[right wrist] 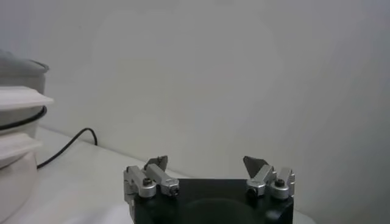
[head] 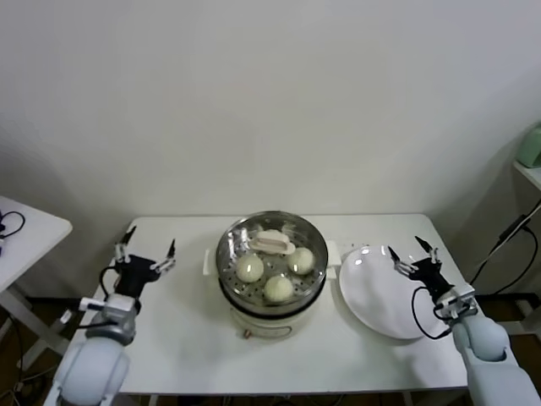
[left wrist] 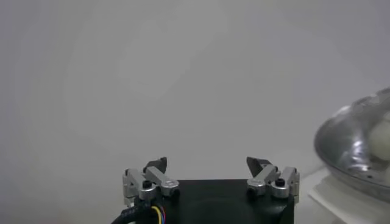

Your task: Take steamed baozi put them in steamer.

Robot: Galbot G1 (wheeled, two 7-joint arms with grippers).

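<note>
While the steamer (head: 271, 262) is standing at the middle of the white table (head: 186, 330), three steamed baozi (head: 276, 288) are sitting on its perforated steel floor, with a fourth pale, flatter piece (head: 272, 243) lying at the far side of the basket; whether that one is a bun cannot be told. Its white pot base is showing side handles toward each arm. A plain pale wall (head: 270, 101) is rising directly behind the table.

Left gripper (head: 145, 252): hovering over the table's left part, well apart from the steamer, jaws spread wide and holding nothing. In the left wrist view the steamer's shiny rim (left wrist: 356, 155) is showing at the edge.

Right gripper (head: 414, 254): hovering over the far edge of a flat white plate (head: 380, 296), jaws likewise spread wide and empty. The plate is lying just beside the steamer, between it and this gripper.

A second white table (head: 30, 233) is standing off to the left. A black cable (head: 507, 245) is hanging at the right, near a shelf (head: 528, 173) carrying a pale green object (head: 531, 145).
</note>
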